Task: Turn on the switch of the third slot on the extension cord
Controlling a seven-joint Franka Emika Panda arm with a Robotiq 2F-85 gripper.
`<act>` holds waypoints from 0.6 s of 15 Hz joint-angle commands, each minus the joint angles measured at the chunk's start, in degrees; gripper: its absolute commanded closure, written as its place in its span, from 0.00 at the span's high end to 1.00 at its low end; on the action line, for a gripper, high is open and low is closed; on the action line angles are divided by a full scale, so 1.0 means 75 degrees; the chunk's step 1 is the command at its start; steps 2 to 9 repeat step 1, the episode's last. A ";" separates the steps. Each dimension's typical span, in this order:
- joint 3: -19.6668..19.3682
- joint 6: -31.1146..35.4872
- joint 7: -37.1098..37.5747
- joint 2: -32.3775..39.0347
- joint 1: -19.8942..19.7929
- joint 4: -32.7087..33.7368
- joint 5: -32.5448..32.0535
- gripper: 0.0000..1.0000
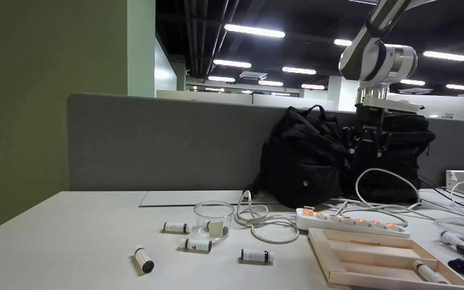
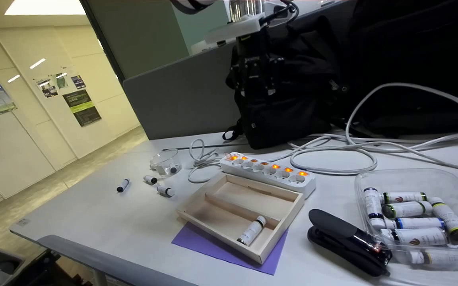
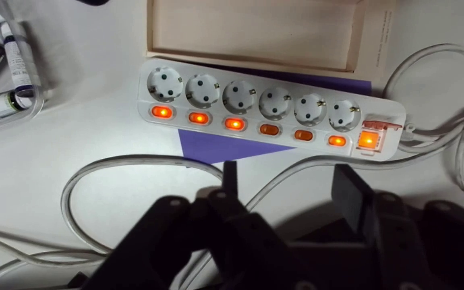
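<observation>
The extension cord, a long white power strip, lies on the desk in both exterior views (image 1: pixel 336 226) (image 2: pixel 249 172) and in the wrist view (image 3: pixel 252 114). In the wrist view the three leftmost switches glow. The fourth switch (image 3: pixel 269 129) and fifth switch (image 3: pixel 303 135) are dark. The switch (image 3: pixel 337 140) nearest the cable end glows, as does the square main switch (image 3: pixel 368 139) under a raised clear cover. My gripper (image 3: pixel 285 173) is open and empty, fingers pointing down. It hangs well above the desk in both exterior views (image 1: pixel 365 153) (image 2: pixel 257 91), touching nothing.
A pale wooden frame (image 2: pixel 221 214) lies right beside the strip, on purple paper (image 2: pixel 213 248). White cables (image 3: pixel 135 161) loop across the desk. Black backpacks (image 1: pixel 304 161) stand behind. A stapler (image 2: pixel 344 242), a clear tub (image 2: pixel 412 174) of bottles and a clear cup (image 1: pixel 214 207) are nearby.
</observation>
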 commanded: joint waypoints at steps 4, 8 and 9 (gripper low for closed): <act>-0.0023 -0.0074 -0.0023 -0.0023 0.0006 0.0020 0.0005 0.70; -0.0023 -0.0074 -0.0023 -0.0023 0.0006 0.0020 0.0005 0.70; -0.0023 -0.0074 -0.0023 -0.0023 0.0006 0.0020 0.0005 0.70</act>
